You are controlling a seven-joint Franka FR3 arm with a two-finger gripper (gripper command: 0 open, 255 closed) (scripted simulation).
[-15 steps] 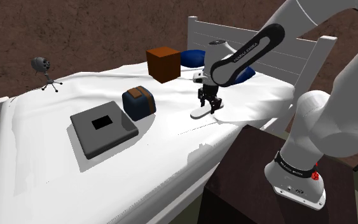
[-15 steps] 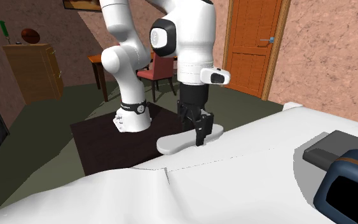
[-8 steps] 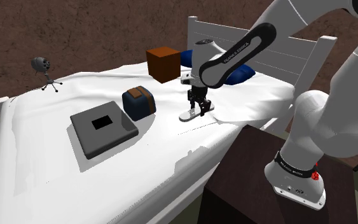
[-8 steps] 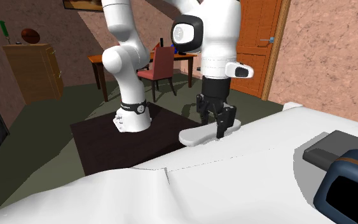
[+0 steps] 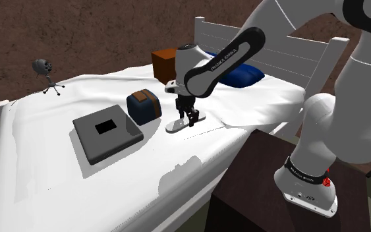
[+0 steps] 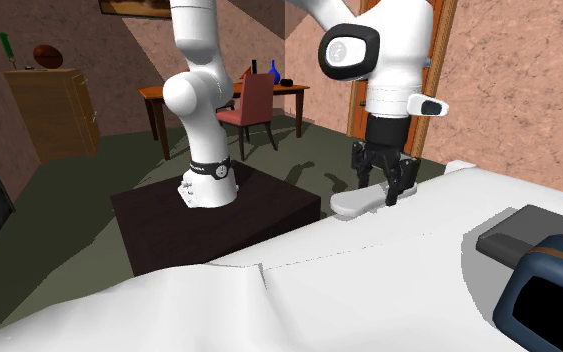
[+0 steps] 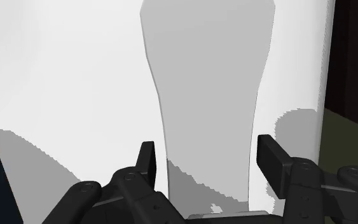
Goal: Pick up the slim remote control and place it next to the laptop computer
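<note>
A slim white remote (image 5: 178, 123) hangs a little above the white bed (image 5: 58, 171), with my gripper (image 5: 189, 119) shut on it near its middle. It is just to the right of the blue and brown bag (image 5: 143, 105) in the shoulder view. The laptop (image 5: 107, 132), a flat dark grey slab, lies further left, past the bag. In the second exterior view the remote (image 6: 359, 203) juts left from the gripper (image 6: 387, 190) over the bed's edge. In the wrist view both fingers (image 7: 147, 162) clasp the remote (image 7: 209, 95) at its sides.
A brown box (image 5: 164, 62) and a blue pillow (image 5: 242, 76) sit by the white headboard (image 5: 273, 46). A small grey device on a tripod (image 5: 44, 69) stands at the bed's far left. The dark stand (image 5: 269, 191) borders the bed at lower right.
The arm has carried the remote leftward in the shoulder view, to beside the bag. The grip has stayed shut.
</note>
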